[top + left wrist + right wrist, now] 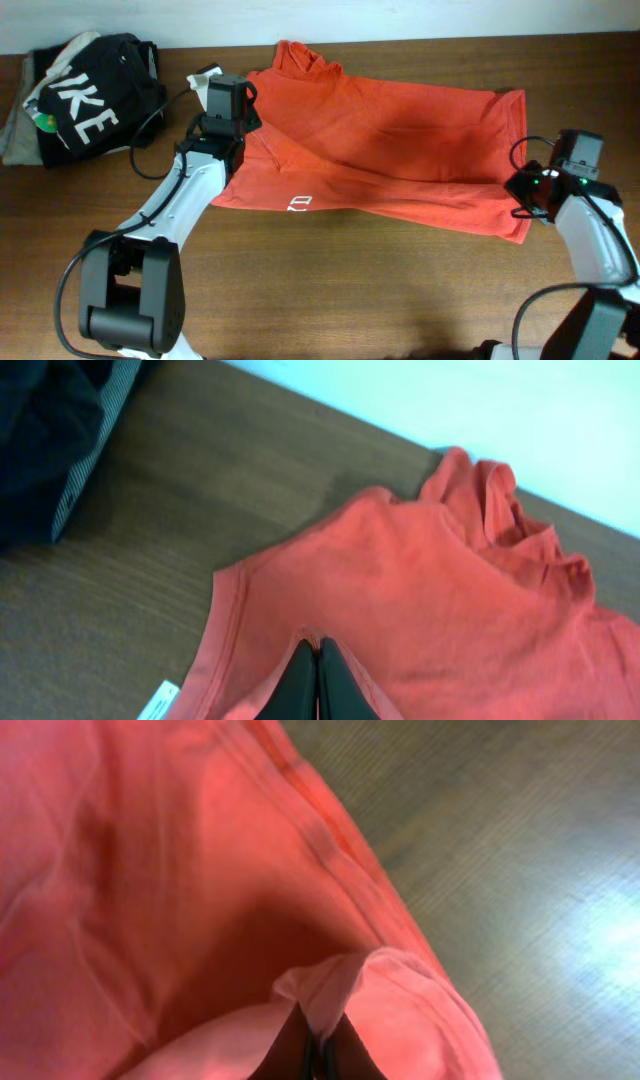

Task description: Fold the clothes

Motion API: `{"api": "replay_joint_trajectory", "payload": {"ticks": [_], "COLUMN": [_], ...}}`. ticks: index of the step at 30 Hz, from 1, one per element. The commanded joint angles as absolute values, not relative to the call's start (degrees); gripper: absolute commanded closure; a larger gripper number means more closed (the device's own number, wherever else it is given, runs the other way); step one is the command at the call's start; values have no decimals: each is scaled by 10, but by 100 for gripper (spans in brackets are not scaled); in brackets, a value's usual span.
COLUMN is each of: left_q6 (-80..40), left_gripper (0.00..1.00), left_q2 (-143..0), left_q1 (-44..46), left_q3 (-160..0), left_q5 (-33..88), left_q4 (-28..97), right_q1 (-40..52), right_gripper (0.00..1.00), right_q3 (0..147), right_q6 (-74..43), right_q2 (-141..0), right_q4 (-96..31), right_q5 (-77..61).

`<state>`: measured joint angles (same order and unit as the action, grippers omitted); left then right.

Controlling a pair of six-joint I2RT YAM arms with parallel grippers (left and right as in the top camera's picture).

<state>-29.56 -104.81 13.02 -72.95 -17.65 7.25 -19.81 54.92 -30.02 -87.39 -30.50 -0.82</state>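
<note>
The T-shirt lies spread on the tabletop, long axis running arm to arm. The left end effector pinches cloth at one end, the right end effector pinches the opposite edge.

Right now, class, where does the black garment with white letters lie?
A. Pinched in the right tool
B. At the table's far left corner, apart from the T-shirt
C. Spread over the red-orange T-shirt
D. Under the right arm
B: the overhead view shows the black garment bunched at the far left corner, with bare table between it and the T-shirt.
</note>
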Motion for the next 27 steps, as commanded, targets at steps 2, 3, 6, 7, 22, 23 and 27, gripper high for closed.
{"api": "replay_joint_trajectory", "payload": {"ticks": [2, 3, 6, 7, 22, 23, 27], "left_q6": [-286, -286, -284, -271, -196, -196, -196], "left_gripper": [98, 94, 83, 78, 74, 86, 99], "left_q2": [-1058, -1060, -1077, -1082, -1058, -1063, -1097], "left_q1": [125, 124, 113, 107, 84, 84, 84], "left_q3": [-729, -729, -729, -729, -784, -784, -784], "left_q5": [-209, -209, -209, -208, -3, -3, -2], "left_q4": [64, 64, 61, 59, 355, 361, 374], "right_q1": [-172, -172, -185, -192, -202, -202, -202], "right_gripper": [92, 91, 76, 69, 80, 90, 96], "right_q3": [545, 545, 555, 568, 794, 782, 704], "right_q6": [-305, -305, -304, -302, -195, -195, -202], "right_q2": [-924, -934, -938, -938, -958, -964, -992], "right_q4": [-256, -246, -243, -257, -641, -639, -579], "right_q5": [3, 5, 20, 22, -60, -60, -63]}}
